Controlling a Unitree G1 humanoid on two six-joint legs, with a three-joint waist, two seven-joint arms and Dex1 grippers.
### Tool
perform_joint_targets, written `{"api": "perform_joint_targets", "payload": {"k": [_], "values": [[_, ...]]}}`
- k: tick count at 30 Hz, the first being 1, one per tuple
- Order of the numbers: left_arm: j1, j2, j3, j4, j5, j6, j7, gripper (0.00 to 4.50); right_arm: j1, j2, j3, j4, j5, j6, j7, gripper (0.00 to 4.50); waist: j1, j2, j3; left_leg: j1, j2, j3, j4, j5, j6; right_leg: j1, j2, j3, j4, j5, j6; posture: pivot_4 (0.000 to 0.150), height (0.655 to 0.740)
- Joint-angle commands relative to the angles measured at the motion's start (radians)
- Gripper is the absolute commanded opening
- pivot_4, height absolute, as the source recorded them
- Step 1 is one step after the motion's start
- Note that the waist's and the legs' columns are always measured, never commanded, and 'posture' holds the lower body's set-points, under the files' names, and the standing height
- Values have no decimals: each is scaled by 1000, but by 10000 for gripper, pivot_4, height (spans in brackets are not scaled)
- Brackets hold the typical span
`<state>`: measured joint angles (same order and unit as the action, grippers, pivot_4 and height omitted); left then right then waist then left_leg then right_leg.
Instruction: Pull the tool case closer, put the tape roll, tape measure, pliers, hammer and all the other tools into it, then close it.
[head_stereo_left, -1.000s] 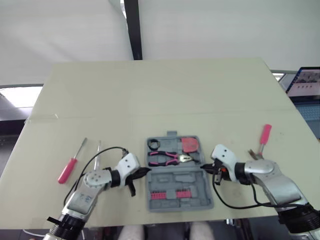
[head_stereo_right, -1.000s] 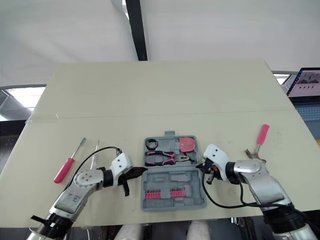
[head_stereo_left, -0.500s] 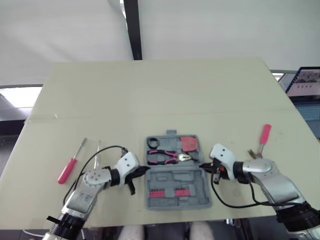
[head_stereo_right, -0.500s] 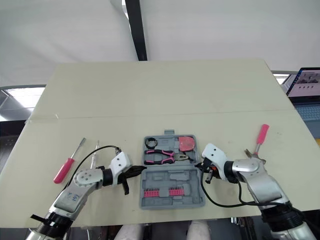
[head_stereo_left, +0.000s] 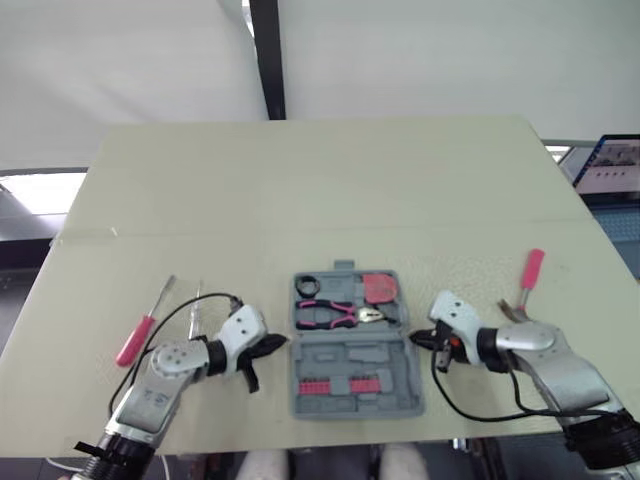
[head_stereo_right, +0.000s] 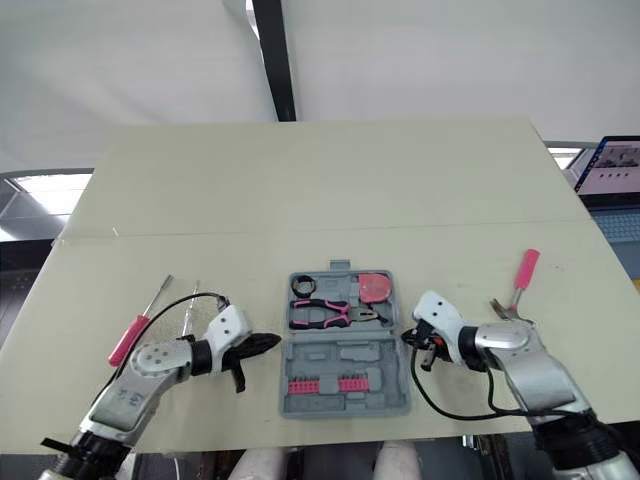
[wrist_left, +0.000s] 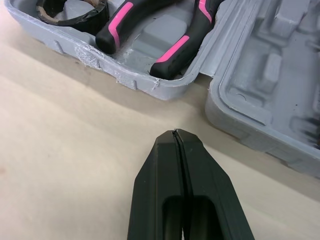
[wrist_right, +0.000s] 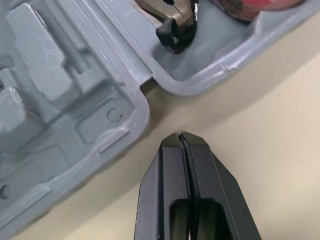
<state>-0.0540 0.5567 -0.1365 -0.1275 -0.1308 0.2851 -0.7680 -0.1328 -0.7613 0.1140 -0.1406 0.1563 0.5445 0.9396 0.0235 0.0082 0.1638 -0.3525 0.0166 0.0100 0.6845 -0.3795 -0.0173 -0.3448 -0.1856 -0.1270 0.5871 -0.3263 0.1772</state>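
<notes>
The grey tool case (head_stereo_left: 352, 356) lies open near the table's front edge. Its far half holds the black tape roll (head_stereo_left: 307, 287), the pink-handled pliers (head_stereo_left: 338, 314) and the pink tape measure (head_stereo_left: 378, 288). A row of pink bits (head_stereo_left: 336, 387) sits in the near half. My left gripper (head_stereo_left: 278, 344) is shut, its tip a short way off the case's left side. On the other side, my right gripper (head_stereo_left: 413, 338) is shut too, just off the case's right side. The pink-handled hammer (head_stereo_left: 528, 274) lies on the table to the right.
A red-handled screwdriver (head_stereo_left: 135, 340) and a thin metal tool (head_stereo_left: 196, 303) lie on the table left of my left arm. A laptop (head_stereo_left: 610, 165) stands beyond the table's right edge. A dark post (head_stereo_left: 267, 60) rises behind the table.
Both grippers have drawn back a little from the case's sides, the left one more. The case stays about where it was.
</notes>
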Motion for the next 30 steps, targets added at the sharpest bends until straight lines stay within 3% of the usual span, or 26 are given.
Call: {"api": "perform_joint_targets", "payload": {"k": [1,8,9,10,13,18,20,30], "values": [[24,24,75,-105,-56,26,-3,0,16,-36,-89,-23,53,11,17,486,-1,0,0,0,0,0,0,0,0,0,0,0,0,0,0,1500,7400],[229,23,354,-442,-300,172,35,0,180,-166,-342,-218,262,141,131,486,1,0,1,-1,0,-1,-1,0,0,0,0,0,-1,0,0,1500,7400],[276,23,384,-471,-308,170,37,0,212,-179,-376,-240,285,156,142,2788,1,0,1,0,0,-1,-1,0,0,1,0,0,-2,0,0,1500,7400],[323,23,408,-493,-306,164,41,0,240,-192,-406,-258,312,180,155,5529,1,0,1,0,0,-1,-1,0,0,1,0,0,-2,0,0,1500,7400],[450,-5,460,-529,-295,126,62,8631,319,-208,-478,-296,350,192,172,18185,3,-1,1,1,0,0,-1,0,0,3,0,0,-3,0,0,1500,7400],[649,-110,495,-558,-265,-36,78,34156,420,-163,-585,-291,397,175,167,44223,7,-3,2,0,0,0,-1,0,1,3,0,0,-4,0,0,1500,7400],[696,-157,493,-563,-238,-103,103,44782,448,-152,-608,-265,407,168,171,45000,11,-3,2,0,0,0,0,-1,1,3,0,0,-4,0,0,1500,7400],[933,-216,482,-524,-192,-318,46,44782,511,-95,-661,-195,410,-1,215,45000,6,-4,3,0,0,0,-1,-2,2,3,0,0,-6,0,0,1500,7400]]}}
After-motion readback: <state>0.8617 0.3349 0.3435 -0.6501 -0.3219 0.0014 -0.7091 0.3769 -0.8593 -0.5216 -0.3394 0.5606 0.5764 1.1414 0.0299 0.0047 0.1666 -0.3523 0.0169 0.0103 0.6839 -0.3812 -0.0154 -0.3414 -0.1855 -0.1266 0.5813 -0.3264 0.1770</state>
